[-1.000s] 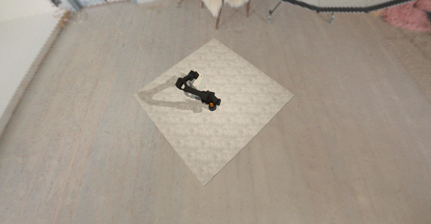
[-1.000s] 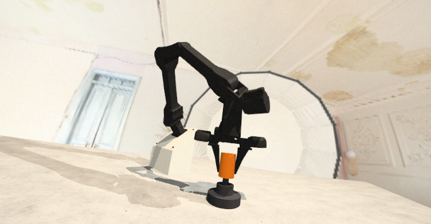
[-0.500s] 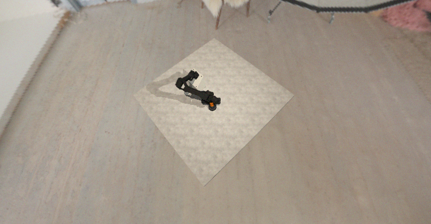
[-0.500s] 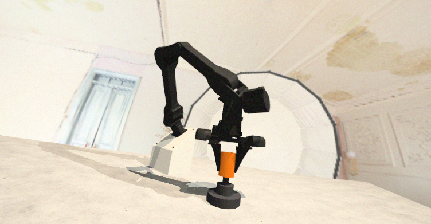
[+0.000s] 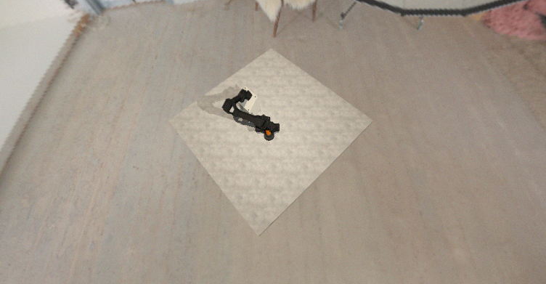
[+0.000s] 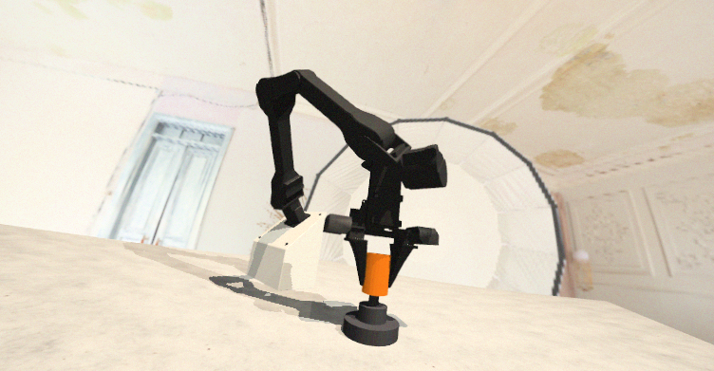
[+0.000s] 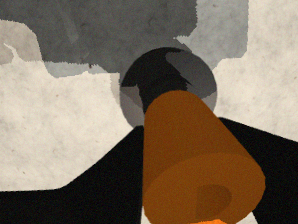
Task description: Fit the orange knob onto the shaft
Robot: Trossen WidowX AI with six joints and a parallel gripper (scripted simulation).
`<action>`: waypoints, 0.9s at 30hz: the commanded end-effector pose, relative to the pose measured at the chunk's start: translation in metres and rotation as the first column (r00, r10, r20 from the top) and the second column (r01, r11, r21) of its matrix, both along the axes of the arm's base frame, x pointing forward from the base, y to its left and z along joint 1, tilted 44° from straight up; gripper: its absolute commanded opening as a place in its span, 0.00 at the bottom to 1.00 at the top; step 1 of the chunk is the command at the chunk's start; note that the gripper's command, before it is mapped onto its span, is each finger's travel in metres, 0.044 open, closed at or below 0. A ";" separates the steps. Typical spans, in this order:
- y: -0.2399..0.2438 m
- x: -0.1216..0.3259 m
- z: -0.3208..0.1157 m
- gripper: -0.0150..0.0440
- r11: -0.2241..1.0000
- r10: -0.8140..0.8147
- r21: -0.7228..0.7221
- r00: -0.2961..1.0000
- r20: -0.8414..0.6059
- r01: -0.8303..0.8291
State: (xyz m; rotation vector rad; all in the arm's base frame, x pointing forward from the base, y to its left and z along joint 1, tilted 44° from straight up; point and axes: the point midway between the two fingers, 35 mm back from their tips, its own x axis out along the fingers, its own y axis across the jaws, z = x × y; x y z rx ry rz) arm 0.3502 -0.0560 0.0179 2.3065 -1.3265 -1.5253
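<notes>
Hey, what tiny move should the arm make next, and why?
Probably a slight twist of the claw with light downward pressure: it grips the orange knob, yet dark shaft shows between knob and pedestal, so the flats may be misaligned.

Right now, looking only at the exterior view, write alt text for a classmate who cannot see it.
A black robot arm on a pale base holds an upright orange knob between its jaws, above a dark round pedestal. A short length of dark shaft shows between knob and pedestal.
</notes>
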 end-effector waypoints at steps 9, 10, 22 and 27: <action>-0.001 0.000 -0.001 0.25 1.000 0.005 -0.002 1.000 -0.005 -0.005; -0.001 0.000 -0.001 0.25 1.000 0.005 -0.002 1.000 -0.005 -0.005; 0.002 0.000 0.003 0.25 0.998 0.060 -0.010 0.997 -0.057 -0.060; 0.001 0.000 0.001 0.25 0.988 0.152 -0.018 0.977 -0.150 -0.156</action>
